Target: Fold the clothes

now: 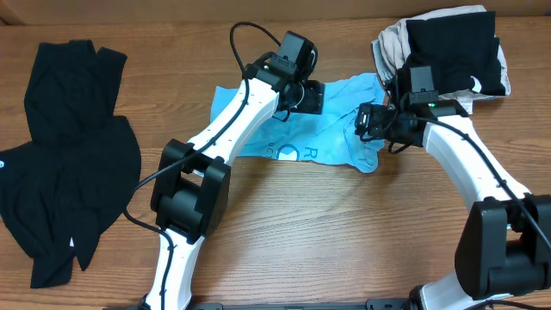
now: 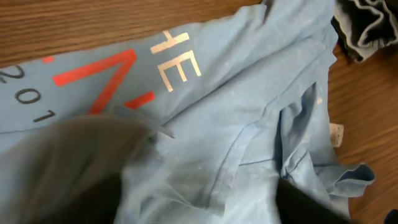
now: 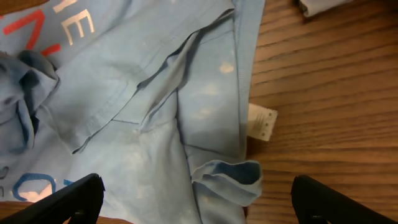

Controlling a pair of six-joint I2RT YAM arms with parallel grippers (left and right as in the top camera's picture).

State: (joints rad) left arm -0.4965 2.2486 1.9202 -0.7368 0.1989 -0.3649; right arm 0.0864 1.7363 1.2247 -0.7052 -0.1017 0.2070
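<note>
The light blue T-shirt (image 1: 340,142) lies crumpled at the table's middle, its red and white lettering showing in the left wrist view (image 2: 124,68). My left gripper (image 1: 312,97) is above the shirt's far edge, its fingers spread wide with cloth bunched between them (image 2: 199,199); a fold covers the left finger. My right gripper (image 1: 366,120) is over the shirt's right side, open and empty, its fingers either side of a curled sleeve hem (image 3: 199,193). A plain black garment (image 1: 69,164) lies spread at the far left.
A stack of folded clothes, black on beige (image 1: 448,52), sits at the back right, close behind my right arm; its edge shows in the left wrist view (image 2: 367,25). A white label (image 3: 261,121) sticks out from the shirt's edge onto the bare wood.
</note>
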